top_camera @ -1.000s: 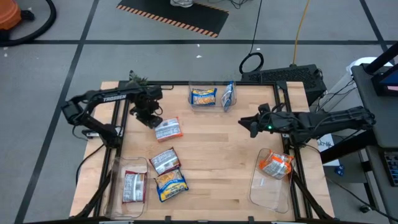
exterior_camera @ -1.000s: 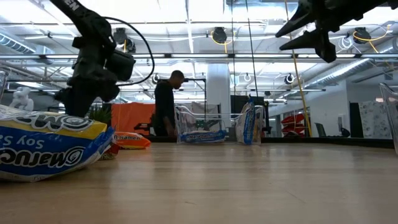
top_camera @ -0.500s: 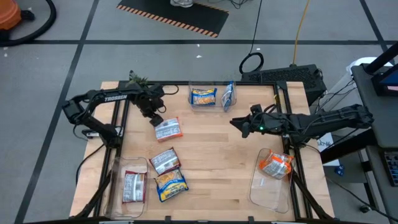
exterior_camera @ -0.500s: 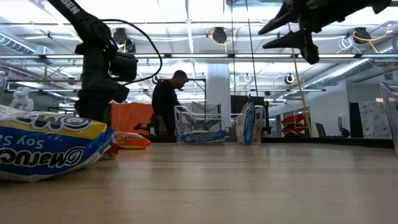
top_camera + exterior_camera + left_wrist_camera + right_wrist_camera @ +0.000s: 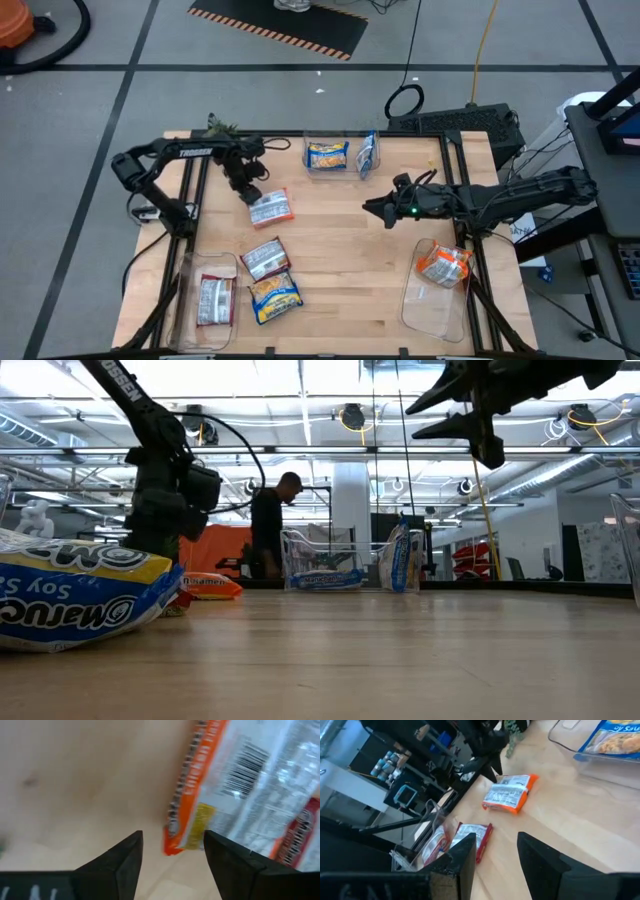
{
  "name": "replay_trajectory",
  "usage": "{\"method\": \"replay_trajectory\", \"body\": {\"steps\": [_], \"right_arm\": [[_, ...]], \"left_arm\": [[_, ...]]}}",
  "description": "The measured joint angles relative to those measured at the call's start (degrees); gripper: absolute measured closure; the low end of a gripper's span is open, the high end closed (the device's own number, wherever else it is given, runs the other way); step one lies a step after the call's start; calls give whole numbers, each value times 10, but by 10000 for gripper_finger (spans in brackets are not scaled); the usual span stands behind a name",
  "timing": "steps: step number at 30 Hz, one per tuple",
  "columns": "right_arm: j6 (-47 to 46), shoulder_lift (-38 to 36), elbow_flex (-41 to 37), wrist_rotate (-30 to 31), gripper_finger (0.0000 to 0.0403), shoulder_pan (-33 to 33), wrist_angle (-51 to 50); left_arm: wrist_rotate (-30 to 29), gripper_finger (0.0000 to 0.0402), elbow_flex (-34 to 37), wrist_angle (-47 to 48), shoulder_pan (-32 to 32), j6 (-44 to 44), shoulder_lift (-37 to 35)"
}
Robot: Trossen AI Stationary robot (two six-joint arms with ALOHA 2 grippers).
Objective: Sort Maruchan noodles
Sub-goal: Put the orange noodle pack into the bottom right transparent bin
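Note:
An orange-edged white noodle packet (image 5: 270, 208) lies flat on the table at the far left. My left gripper (image 5: 250, 193) hangs just over its far-left corner (image 5: 172, 845), open, one finger on either side of that corner; I cannot tell whether they touch it. My right gripper (image 5: 368, 208) is open in the air over the table's middle, holding nothing (image 5: 495, 850). A white-and-red packet (image 5: 265, 258) and a blue-and-yellow packet (image 5: 275, 297) lie flat at the near left.
A clear bin (image 5: 195, 268) at the near left holds a white-and-red packet. The far bin (image 5: 345, 172) holds a blue-and-yellow packet, with another standing at its right end. The right bin (image 5: 425, 310) holds an orange packet. A person (image 5: 268, 525) stands beyond the table.
My left gripper has come down toward the orange-edged packet and rolled about its own axis. My right gripper has travelled toward the table's left, out over the middle, staying high. No packet has moved.

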State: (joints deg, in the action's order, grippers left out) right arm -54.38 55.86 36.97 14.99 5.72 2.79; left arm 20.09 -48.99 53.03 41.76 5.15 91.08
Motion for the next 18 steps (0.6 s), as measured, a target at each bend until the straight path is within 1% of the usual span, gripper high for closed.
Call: {"method": "replay_trajectory", "body": {"steps": [4,9,13,18], "right_arm": [[-1,0,0,-3,264,0,0],[-4,-1,0,-3,264,0,5],[-5,-1,0,-3,264,0,5],[-4,-1,0,-3,264,0,5]], "left_arm": [[48,194,0,4,0,28,19],[79,211,0,23,0,51,40],[108,242,0,45,0,77,49],[110,289,0,68,0,102,50]]}}
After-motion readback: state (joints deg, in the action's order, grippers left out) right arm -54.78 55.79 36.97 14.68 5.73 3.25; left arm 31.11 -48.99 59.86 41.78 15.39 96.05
